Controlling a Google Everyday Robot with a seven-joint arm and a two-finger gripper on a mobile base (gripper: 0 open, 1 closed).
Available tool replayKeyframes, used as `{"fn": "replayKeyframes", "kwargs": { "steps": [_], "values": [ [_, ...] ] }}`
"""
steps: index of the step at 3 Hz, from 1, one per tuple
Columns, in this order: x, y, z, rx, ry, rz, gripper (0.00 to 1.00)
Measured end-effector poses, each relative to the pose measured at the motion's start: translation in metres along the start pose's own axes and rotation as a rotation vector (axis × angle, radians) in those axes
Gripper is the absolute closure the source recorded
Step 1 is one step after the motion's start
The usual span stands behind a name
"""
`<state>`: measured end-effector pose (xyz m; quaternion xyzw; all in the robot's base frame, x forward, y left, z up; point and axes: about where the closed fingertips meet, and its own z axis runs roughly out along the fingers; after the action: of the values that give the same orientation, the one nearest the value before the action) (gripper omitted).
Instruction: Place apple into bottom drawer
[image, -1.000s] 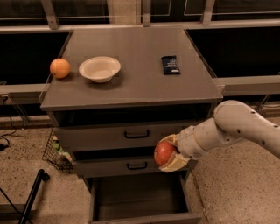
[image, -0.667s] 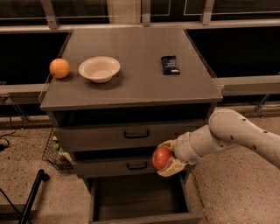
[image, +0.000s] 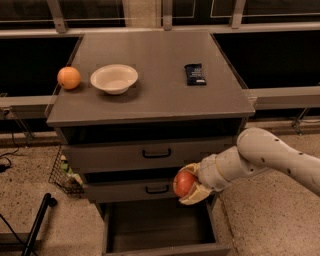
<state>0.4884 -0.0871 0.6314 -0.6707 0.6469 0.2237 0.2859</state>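
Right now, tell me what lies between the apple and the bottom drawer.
Nothing: in the camera view only air separates the apple, held by the gripper, from the open bottom drawer below it.

Clasping the apple (image: 183, 183), the pincer (image: 188, 185) hangs just above the open bottom drawer (image: 150, 225), near its back right corner. The way down into the drawer's bare grey interior is unobstructed. The middle drawer (image: 125, 192) front and its handle (image: 157, 189) stand close behind.
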Motion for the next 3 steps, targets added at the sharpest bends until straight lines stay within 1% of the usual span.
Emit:
{"fn": "replayKeyframes", "kwargs": {
  "steps": [1,2,3],
  "values": [
    [0.018,0.012,0.024,-0.010,-0.025,0.003,1.00],
    [0.051,0.027,0.070,-0.001,-0.050,-0.038,1.00],
    [0.073,0.033,0.109,0.006,-0.058,-0.076,1.00]
  ]
}}
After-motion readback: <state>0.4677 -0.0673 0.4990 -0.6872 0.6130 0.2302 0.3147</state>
